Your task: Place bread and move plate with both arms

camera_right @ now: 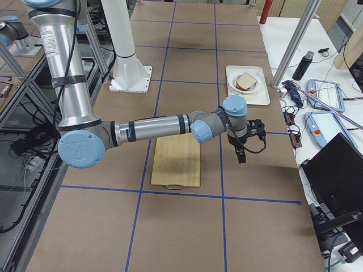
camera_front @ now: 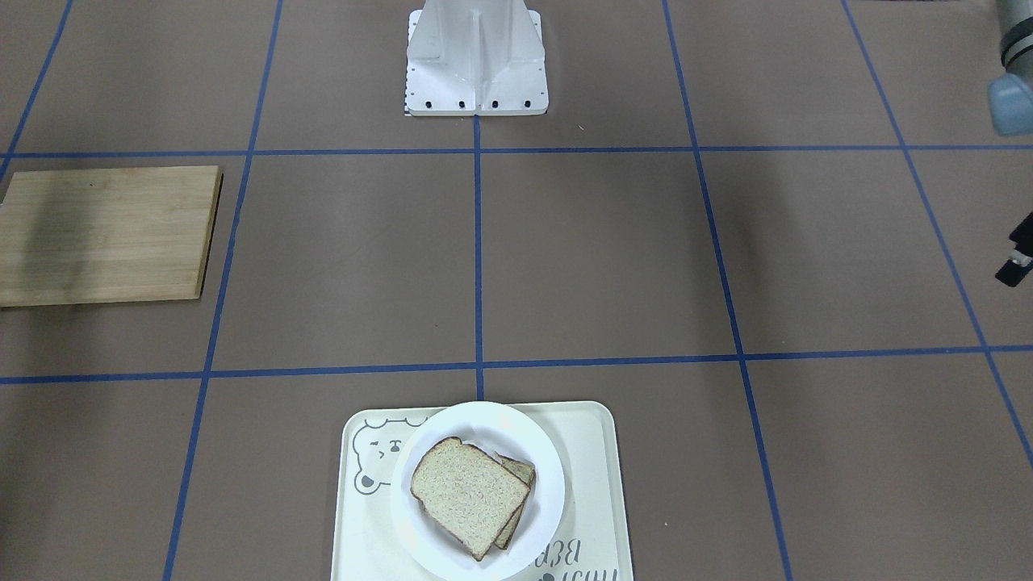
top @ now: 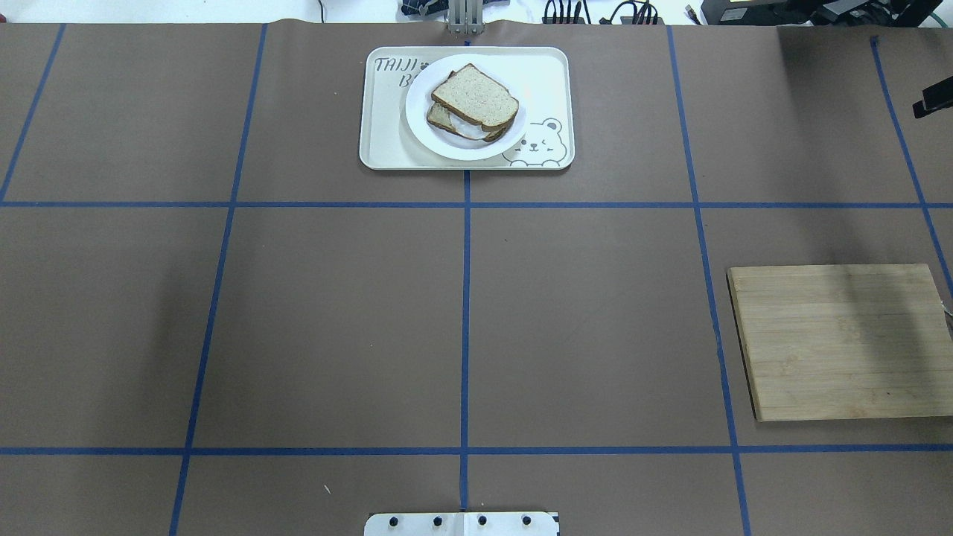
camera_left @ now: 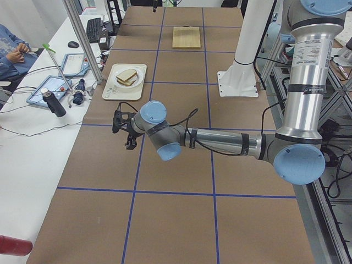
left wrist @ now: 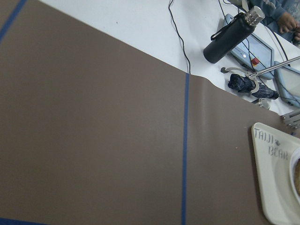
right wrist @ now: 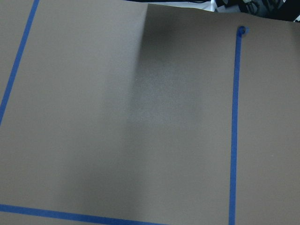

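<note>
Two slices lie stacked on the plate (top: 423, 128), the plain bread (top: 474, 95) uppermost; the plate rests on the bear tray (top: 387, 145) at the middle of the table (top: 335, 313)'s far edge. The left gripper (camera_left: 130, 144) and the right gripper (camera_right: 240, 157) hang over bare surface near its left and right edges, and both are open.
</note>
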Tool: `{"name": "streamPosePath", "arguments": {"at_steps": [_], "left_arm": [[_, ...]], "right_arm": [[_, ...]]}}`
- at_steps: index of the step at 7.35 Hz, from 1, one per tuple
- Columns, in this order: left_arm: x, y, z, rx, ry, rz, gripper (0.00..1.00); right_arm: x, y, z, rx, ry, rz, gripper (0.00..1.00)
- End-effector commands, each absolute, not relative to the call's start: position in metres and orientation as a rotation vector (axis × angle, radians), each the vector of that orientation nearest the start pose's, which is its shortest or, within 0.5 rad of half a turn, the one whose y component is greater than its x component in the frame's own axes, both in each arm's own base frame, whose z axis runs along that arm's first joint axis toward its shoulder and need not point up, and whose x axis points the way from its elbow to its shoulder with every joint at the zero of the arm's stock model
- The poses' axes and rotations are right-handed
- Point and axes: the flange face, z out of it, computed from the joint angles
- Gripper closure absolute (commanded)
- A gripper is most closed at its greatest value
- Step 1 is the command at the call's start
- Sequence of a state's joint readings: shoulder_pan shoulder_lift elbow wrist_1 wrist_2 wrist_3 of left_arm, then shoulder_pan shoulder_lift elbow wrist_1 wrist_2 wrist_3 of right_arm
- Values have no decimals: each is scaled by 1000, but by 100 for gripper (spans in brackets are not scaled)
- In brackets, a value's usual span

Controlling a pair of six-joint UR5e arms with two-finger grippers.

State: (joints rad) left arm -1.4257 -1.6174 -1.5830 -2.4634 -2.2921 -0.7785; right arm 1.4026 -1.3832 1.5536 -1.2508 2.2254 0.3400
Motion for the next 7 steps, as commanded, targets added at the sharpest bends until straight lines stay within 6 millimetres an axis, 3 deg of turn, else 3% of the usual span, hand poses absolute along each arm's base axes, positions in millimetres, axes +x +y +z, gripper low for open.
{"name": "streamPosePath", "arguments": {"at_steps": [1, 3, 4, 6, 7], "left_arm": [[-38, -533, 548, 552, 838, -49, 1], [-34, -533, 540, 467, 819, -40, 1], [-38, -531, 549, 396, 784, 21, 1], [-37, -523, 532, 244, 766, 77, 1], [-37, -516, 534, 229, 765, 76, 1]], "right_arm": [[-2, -593, 524, 270, -741, -7, 0], [2, -598, 504, 228, -723, -39, 0], [4, -603, 495, 208, -716, -67, 0], [1, -600, 496, 142, -738, -81, 0], [2, -598, 499, 123, -733, -120, 0]]}}
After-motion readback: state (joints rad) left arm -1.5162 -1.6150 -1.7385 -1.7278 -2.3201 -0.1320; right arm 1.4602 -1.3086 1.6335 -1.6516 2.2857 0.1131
